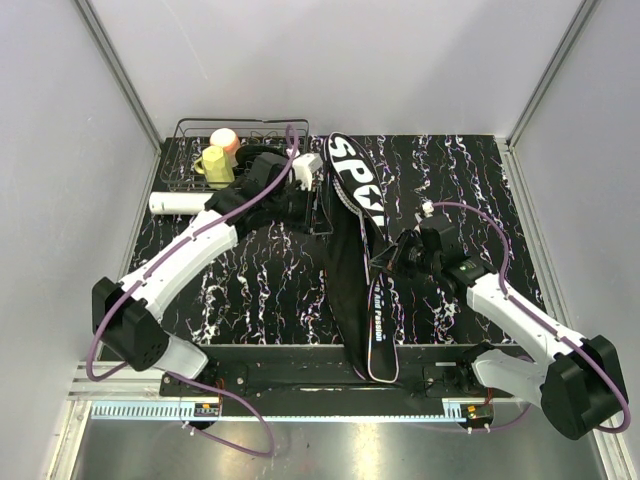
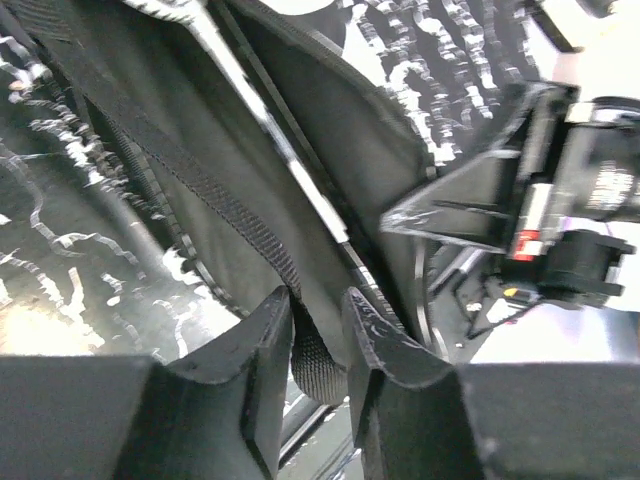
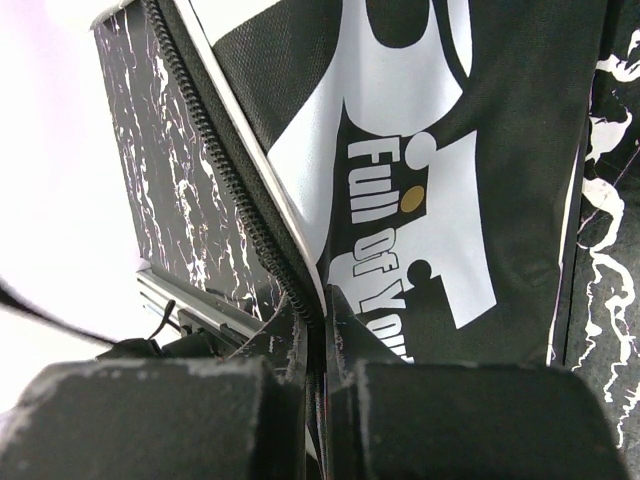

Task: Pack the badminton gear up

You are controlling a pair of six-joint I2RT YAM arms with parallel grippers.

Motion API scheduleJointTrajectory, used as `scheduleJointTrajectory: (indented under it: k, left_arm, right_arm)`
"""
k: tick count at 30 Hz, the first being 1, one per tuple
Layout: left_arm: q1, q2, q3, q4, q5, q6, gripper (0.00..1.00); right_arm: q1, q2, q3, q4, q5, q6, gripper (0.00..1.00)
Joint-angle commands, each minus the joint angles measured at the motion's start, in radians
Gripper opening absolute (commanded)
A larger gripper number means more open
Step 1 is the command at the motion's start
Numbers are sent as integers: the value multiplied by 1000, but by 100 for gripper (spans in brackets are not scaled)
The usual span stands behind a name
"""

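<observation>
The right gripper pinches the black fabric bag by its toothed zipper edge; the left gripper, jaws slightly parted, straddles its woven strap.

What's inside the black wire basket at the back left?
A yellow cup and a pink cup behind it. The left arm covers the right of the wire basket, hiding anything there.

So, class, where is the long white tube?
Top view: the white tube lies at the table's left edge, just on the near side of the wire basket.
</observation>
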Motion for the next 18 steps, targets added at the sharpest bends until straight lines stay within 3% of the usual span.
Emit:
scheduleJointTrajectory:
  k: [1, 4, 5, 9, 10, 11, 12, 18]
  left_arm:
    - [2, 30, -16, -78, -191, 108, 33]
    - [2, 53, -50, -88, -291, 120, 39]
    - [2, 63, -64, -79, -306, 120, 48]
    - [0, 109, -108, 1, -302, 105, 63]
    - [0, 118, -108, 14, -290, 100, 73]
    - [2, 126, -113, 46, -264, 91, 91]
    - [4, 133, -113, 64, -252, 73, 95]
    - [4, 213, -99, 199, -141, -6, 99]
  right_arm:
    - [0, -19, 48, 73, 7, -6, 0]
    - [0, -19, 62, 74, -2, -4, 0]
    - [0, -19, 65, 76, -5, -6, 0]
    - [0, 2, 74, 85, -22, -6, 0]
    - [0, 5, 76, 88, -30, -4, 0]
    - [1, 8, 79, 86, -32, -7, 0]
    - [0, 8, 76, 88, -36, -6, 0]
    - [0, 5, 64, 94, -39, -7, 0]
